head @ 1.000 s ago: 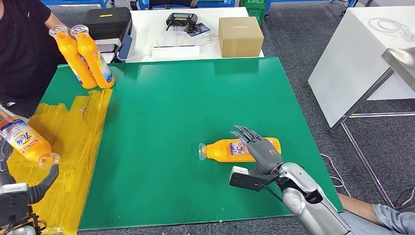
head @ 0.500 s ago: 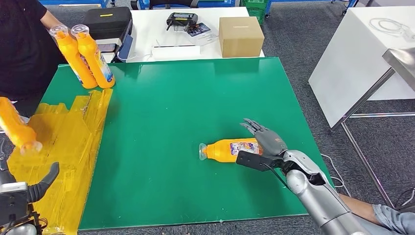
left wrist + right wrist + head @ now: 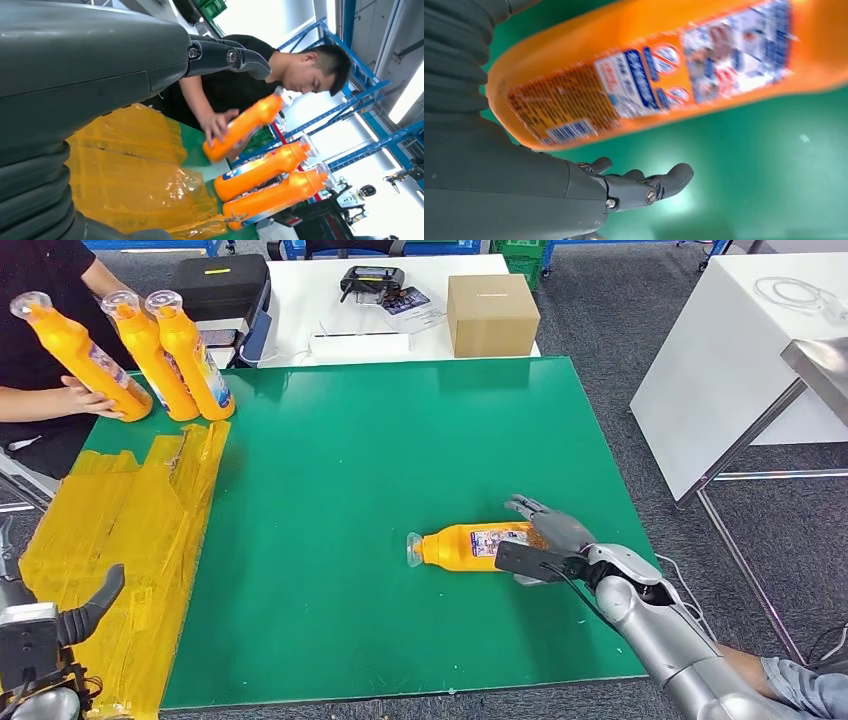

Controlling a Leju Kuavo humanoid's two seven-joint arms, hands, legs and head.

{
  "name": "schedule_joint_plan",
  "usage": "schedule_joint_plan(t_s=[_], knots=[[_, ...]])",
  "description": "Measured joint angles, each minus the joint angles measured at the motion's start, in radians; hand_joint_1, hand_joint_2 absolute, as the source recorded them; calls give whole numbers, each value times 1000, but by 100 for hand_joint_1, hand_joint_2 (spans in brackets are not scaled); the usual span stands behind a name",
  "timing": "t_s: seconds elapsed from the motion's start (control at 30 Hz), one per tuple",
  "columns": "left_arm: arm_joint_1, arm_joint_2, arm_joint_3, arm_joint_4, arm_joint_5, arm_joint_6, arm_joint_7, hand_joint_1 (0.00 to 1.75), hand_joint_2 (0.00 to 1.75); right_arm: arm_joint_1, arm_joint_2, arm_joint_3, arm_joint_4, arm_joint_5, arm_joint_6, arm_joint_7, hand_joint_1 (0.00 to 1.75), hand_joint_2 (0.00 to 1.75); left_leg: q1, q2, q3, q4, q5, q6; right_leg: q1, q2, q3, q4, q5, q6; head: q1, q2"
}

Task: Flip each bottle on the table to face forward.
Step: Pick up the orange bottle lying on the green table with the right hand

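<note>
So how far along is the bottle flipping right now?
Two bottles stand upright at the table's far left, and a person's hand is setting a third bottle beside them. One lying bottle is left; the right hand sits at its base, not visibly gripping.

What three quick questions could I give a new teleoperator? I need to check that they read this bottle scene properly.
1. True or false: the lying bottle rests on the yellow plastic sheet.
2. How many bottles stand at the green table's far left corner?
3. Which is nearest the lying bottle: A) left hand, B) right hand, C) cardboard box?

Key: 1 false, it lies on the green surface; 2 three, one with a person's hand on it; 3 B.
</note>
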Motion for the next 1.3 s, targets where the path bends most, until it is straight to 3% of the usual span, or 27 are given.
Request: schedule_joint_plan(t_s=[0.07, 0.1, 0.2, 0.23, 0.63, 0.93, 1.17, 1.3], knots=[[-7, 2, -3, 7, 0, 0, 0, 0, 175, -6, -10, 11, 12, -2, 14, 0, 0, 175, 0, 0, 0, 0, 0, 0, 0, 0, 0, 0, 0, 0, 0, 0], [-10, 3, -6, 10, 1, 0, 1, 0, 175, -10, -15, 16, 17, -3, 25, 0, 35, 175, 0, 0, 0, 0, 0, 0, 0, 0, 0, 0, 0, 0, 0, 0], [-27, 11, -19, 24, 5, -3, 5, 0, 175, -30, -38, 47, 35, -7, 73, 3, 166, 175, 0, -1, 0, 0, 0, 0, 0, 0, 0, 0, 0, 0, 0, 0], [-34, 14, -25, 31, 7, -4, 8, 0, 175, -38, -45, 60, 45, -7, 85, 4, 175, 175, 0, -1, 0, 0, 0, 0, 0, 0, 0, 0, 0, 0, 0, 0], [-98, 36, -86, 97, 12, -2, 30, 0, 175, -118, -52, 191, 175, 4, 86, 0, 175, 175, 1, 2, 6, 0, 0, 0, 0, 1, 4, 0, 0, 0, 0, 0], [-157, 71, -118, 156, 59, -15, 62, 0, 175, -206, 4, 259, 306, -59, 66, -20, 175, 175, 1, 8, 11, 0, 0, 0, 1, 5, 7, 0, 2, -3, 0, 0], [-157, 86, -118, 157, 90, -44, 78, 0, 175, -201, 53, 234, 307, -182, -25, -64, 175, 175, 1, 5, 7, 0, 2, 0, 1, 5, 6, 1, 4, -2, 0, 0], [-124, 85, -109, 118, 148, -130, 99, 0, 175, -102, 112, 76, 86, -379, -148, -163, 175, 175, 1, 2, 1, 0, 3, 0, 1, 3, 0, 1, 3, -2, 0, 0]])
